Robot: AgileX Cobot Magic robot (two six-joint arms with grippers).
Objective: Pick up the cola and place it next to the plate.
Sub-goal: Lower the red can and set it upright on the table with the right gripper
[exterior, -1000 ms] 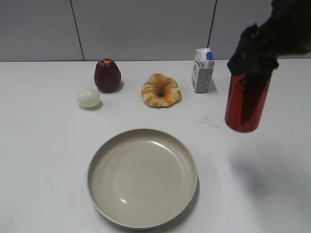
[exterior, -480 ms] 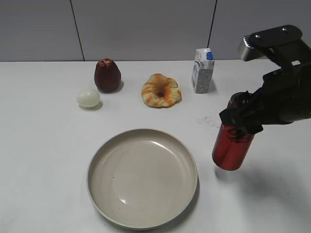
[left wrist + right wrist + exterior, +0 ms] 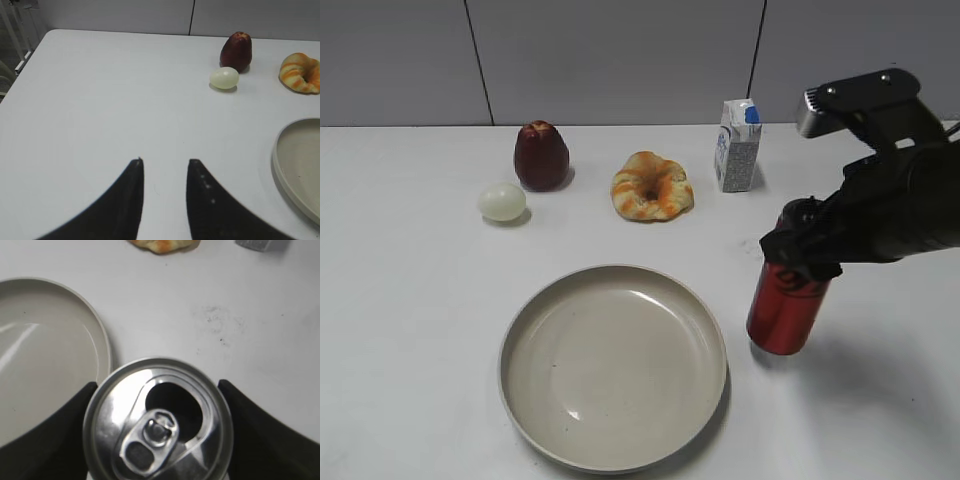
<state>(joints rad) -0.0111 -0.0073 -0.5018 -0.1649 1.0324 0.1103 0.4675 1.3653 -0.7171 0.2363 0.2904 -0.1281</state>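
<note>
Cola set-down beside the plate — right arm has it, left idle.

Right gripper (image 3: 798, 262) is clamped on the upper part of the cola (image 3: 786, 312), fingers (image 3: 47, 430) on both sides of the rim in the wrist view. The can hangs tilted, base at or just above the table (image 3: 410, 330), just right of the plate (image 3: 613, 365) rim — contact unclear. My take: square the can upright before lowering, get the base flat on the table, keep clear of the rim, then release and lift straight up. The opening is punched, so spill risk if tipped. Left gripper (image 3: 165, 172) is parted, holding nothing, over bare table.
</note>
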